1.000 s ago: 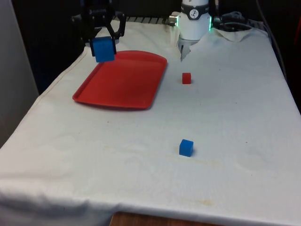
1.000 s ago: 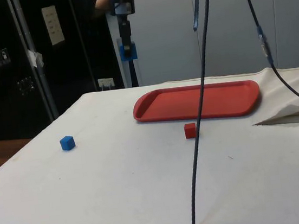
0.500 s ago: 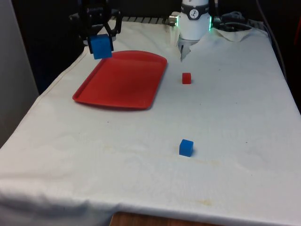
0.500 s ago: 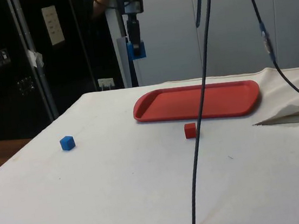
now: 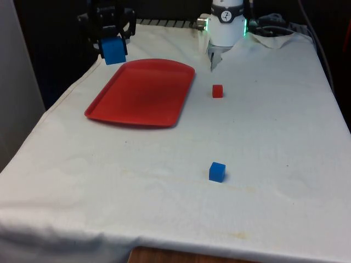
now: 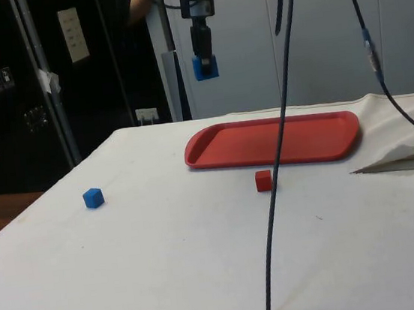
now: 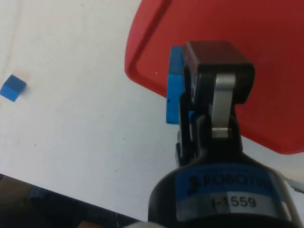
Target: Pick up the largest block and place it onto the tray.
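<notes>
Hanging clamped between the closed jaws, the large blue block [image 5: 114, 51] sits in the gripper [image 6: 204, 58], held in the air above the red tray's [image 5: 143, 93] edge. Small blue block [image 5: 217, 171] and red block [image 5: 218, 91] lie on the cloth, well apart.

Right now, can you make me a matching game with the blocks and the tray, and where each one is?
Things:
1. big blue block
2. small blue block
3. small red block
4. red tray

Places or states:
A. lying flat on the cloth with nothing on it
B. held up in the air by the gripper
C. on the cloth close beside the tray
D. alone on the cloth, far from the tray

Pairs: 1-B, 2-D, 3-C, 4-A
</notes>
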